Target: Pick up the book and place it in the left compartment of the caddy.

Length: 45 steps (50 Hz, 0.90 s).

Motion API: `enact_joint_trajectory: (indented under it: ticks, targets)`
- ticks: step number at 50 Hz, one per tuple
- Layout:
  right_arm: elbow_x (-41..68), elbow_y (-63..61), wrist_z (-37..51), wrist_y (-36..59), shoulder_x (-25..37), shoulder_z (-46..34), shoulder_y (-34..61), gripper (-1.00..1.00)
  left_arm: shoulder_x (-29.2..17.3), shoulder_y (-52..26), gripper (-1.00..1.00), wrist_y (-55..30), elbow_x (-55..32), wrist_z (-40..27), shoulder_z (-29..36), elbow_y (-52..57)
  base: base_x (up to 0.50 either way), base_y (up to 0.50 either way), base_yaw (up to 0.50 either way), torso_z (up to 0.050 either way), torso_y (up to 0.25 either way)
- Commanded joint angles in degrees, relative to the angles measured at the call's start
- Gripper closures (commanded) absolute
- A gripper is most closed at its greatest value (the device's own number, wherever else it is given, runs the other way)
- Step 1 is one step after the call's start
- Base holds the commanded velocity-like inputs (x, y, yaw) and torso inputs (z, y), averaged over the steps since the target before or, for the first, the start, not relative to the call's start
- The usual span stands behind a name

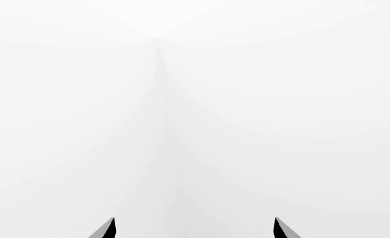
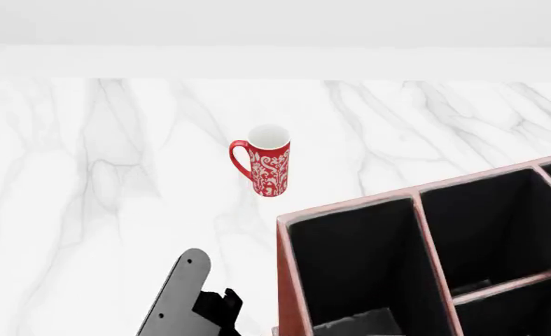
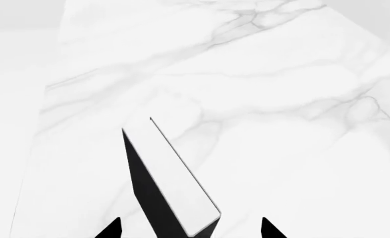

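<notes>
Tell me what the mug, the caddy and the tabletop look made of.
Mug: glazed ceramic, judging by its glossy red-and-white pattern. Caddy: possibly wood, reddish-brown walls, matte black lining. Tabletop: polished marble or imitation, white with grey veins.

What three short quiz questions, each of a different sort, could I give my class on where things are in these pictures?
1. True or false: the red mug stands on the marble table, outside the caddy.
2. In the right wrist view, where is the book? A. inside the caddy. B. on the marble top. C. inside the mug.
3. Fill the gap: the left gripper faces a blank white surface, and its jaws are ____.

Key: 1 true; 2 B; 3 open.
</notes>
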Motion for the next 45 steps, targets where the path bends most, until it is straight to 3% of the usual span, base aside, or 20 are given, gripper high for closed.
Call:
enact_joint_trajectory:
  ticks: [1, 45]
  targets:
    - [-0.1, 0.9, -0.5, 1.1, -1.4, -0.2, 0.2, -1.00, 0.0, -0.1, -1.00, -0.2, 0.3, 0.1, 0.1, 0.0, 0.00, 0.00, 0.00, 0.000, 0.000]
    - [-0.8, 8.1, -4.7, 1.1, -6.0, 0.4, -1.7, -1.00, 0.0, -0.9, -1.00, -1.7, 1.9, 0.3, 1.2, 0.0, 0.00, 0.00, 0.00, 0.000, 0.000]
